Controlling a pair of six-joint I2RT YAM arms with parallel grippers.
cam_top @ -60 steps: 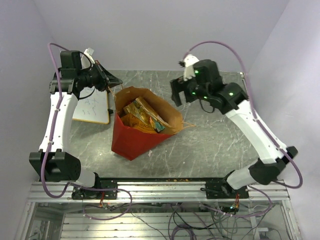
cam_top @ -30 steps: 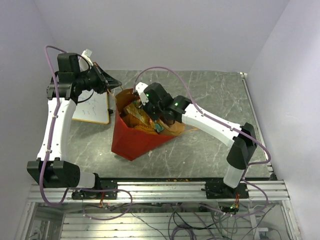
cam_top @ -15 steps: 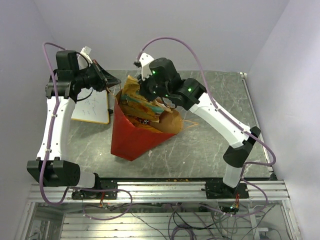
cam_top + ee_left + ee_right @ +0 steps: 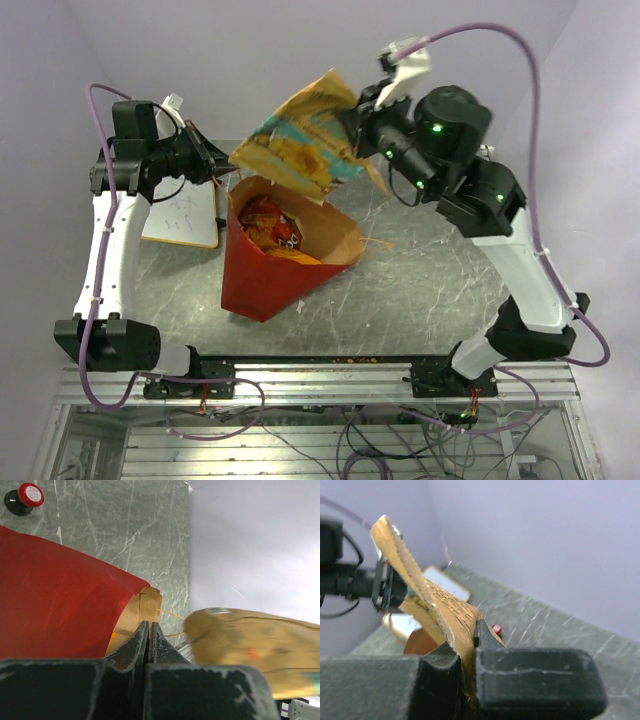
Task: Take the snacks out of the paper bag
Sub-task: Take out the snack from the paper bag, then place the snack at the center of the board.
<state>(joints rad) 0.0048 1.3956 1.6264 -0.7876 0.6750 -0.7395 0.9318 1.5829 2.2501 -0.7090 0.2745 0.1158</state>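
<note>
The paper bag (image 4: 262, 282), red outside and brown inside, stands open on the table. Red and orange snacks (image 4: 268, 222) lie inside it. My right gripper (image 4: 358, 125) is shut on one edge of a large yellow crinkly snack packet (image 4: 295, 140), which hangs high above the bag's mouth. In the right wrist view the packet (image 4: 435, 600) is pinched between the jaws of the right gripper (image 4: 470, 640). My left gripper (image 4: 226, 165) is at the bag's back-left rim. Its jaws (image 4: 148, 625) are shut on the bag's string handle, beside the red wall (image 4: 55, 600).
A white board (image 4: 185, 215) lies on the table left of the bag, under the left arm. A small red-capped black knob (image 4: 24, 497) stands on the marble table (image 4: 430, 270) left of the bag. Purple walls close in the back and both sides.
My right gripper has risen out of the bag and swung up and to the right, carrying the yellow packet. The red and orange packets now show inside. The left gripper has held still.
</note>
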